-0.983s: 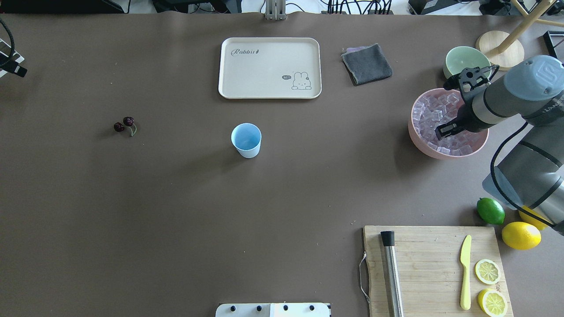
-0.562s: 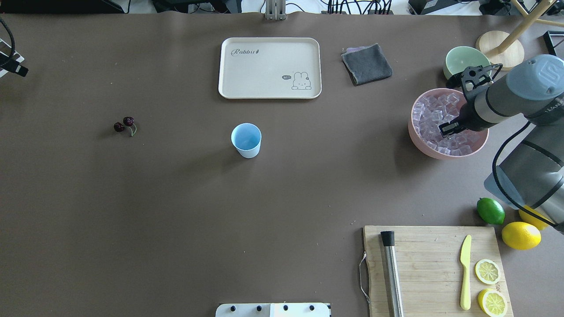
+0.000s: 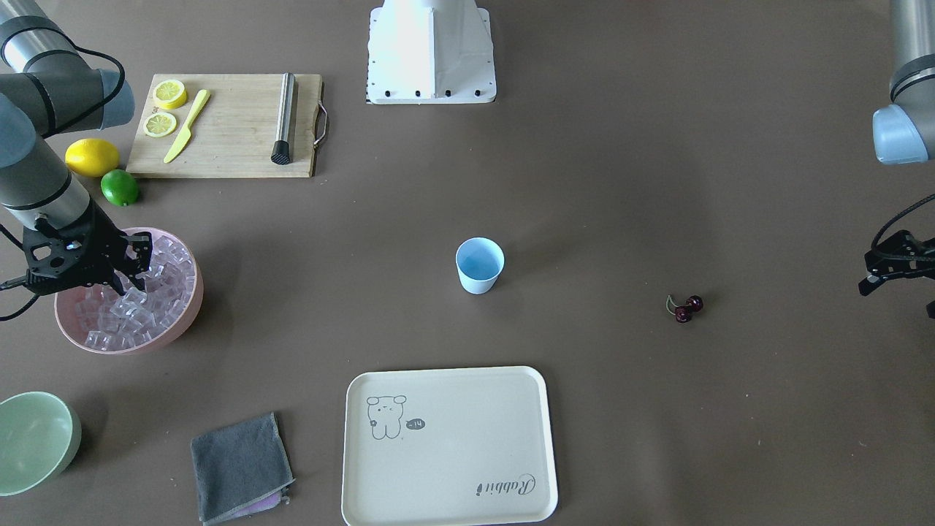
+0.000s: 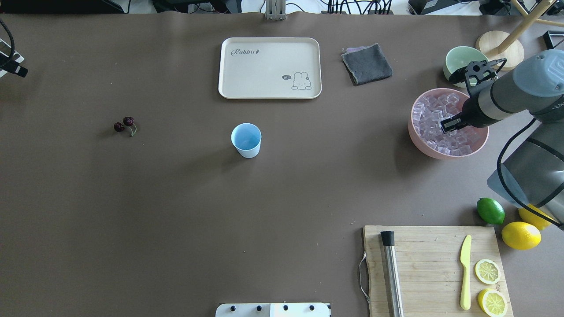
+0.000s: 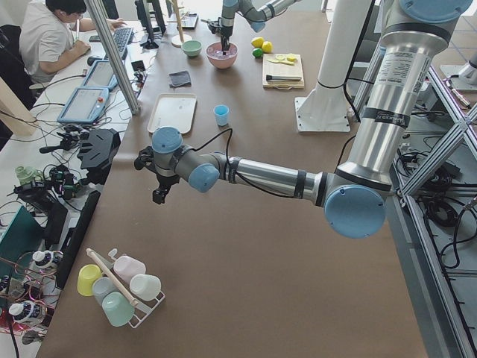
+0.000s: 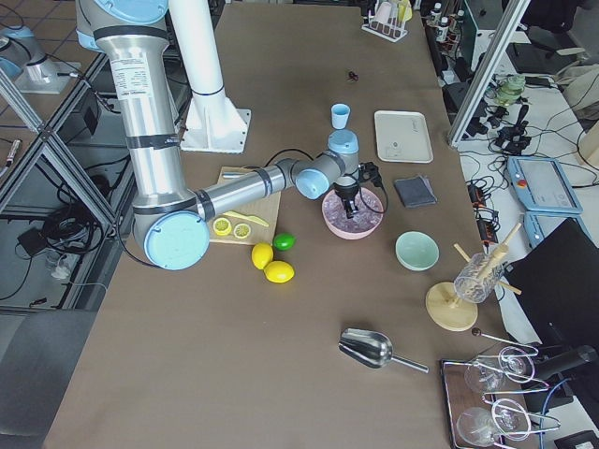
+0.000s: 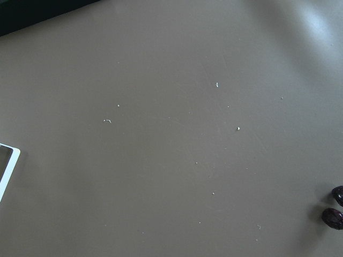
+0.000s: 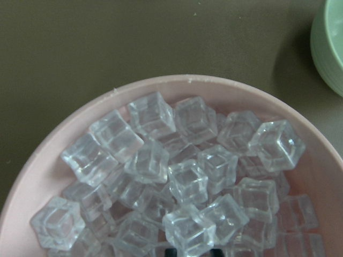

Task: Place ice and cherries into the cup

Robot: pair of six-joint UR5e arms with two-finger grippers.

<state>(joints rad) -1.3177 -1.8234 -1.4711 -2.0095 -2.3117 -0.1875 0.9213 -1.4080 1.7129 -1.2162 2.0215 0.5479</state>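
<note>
The ice [image 8: 187,182] is a heap of clear cubes in a pink bowl [image 4: 423,147] at the table's right; it also shows in the front view [image 3: 117,329]. My right gripper [image 4: 451,124] reaches down into the bowl, nearly shut, its fingertips [image 8: 170,250] either side of one cube at the right wrist view's bottom edge. The light-blue cup [image 4: 246,140] stands upright at the table's middle, apart from both arms. The cherries [image 4: 124,124] lie on the table left of it; they also show in the left wrist view [image 7: 335,214]. My left gripper [image 3: 898,292] hangs open and empty at the table's far left.
A cream tray [image 4: 269,67] and a grey cloth [image 4: 367,64] lie behind the cup. A pale green bowl [image 4: 462,59] stands behind the pink one. A lime [image 4: 490,211], lemons [image 4: 521,235] and a cutting board [image 4: 434,268] with knife and steel tool are front right.
My right gripper has risen a little in the pink bowl and shifted slightly towards its back. The left arm, cup and cherries have not moved.
</note>
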